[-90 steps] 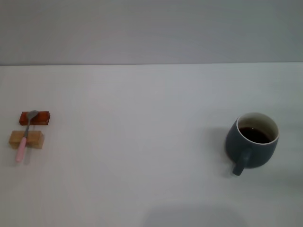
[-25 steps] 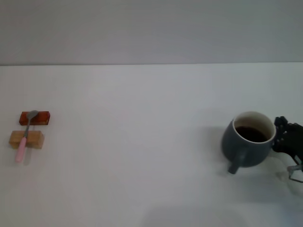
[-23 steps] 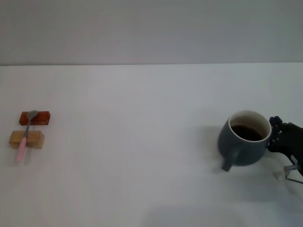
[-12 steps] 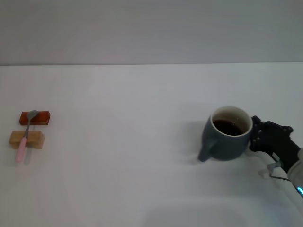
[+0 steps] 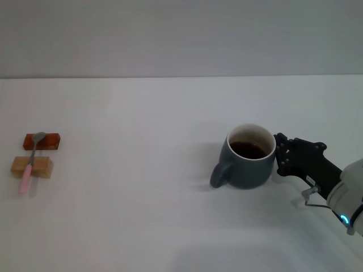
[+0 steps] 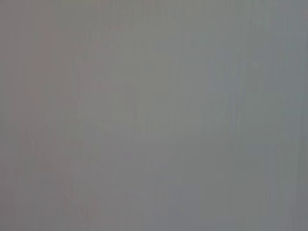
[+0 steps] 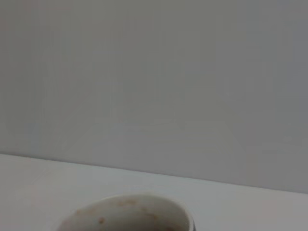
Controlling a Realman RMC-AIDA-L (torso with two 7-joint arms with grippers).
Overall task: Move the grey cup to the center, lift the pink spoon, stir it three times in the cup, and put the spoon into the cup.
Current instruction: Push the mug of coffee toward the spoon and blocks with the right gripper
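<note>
Grey cup (image 5: 248,156): upright on white table (image 5: 142,215), right of centre, loop handle turned toward the robot's left, dark liquid inside; white rim also seen low in the right wrist view (image 7: 130,211)
Right gripper (image 5: 282,156): black, reaching in from the right edge, tip against the cup's right wall; whether spread or closed, or gripping the cup, cannot tell
Pink spoon (image 5: 29,164): far left of table, well apart from cup, lying across 2 blocks, metal bowl on red-brown block (image 5: 42,141), pink handle over tan block (image 5: 32,167), handle end past it toward the robot
Left gripper: not seen in any view
</note>
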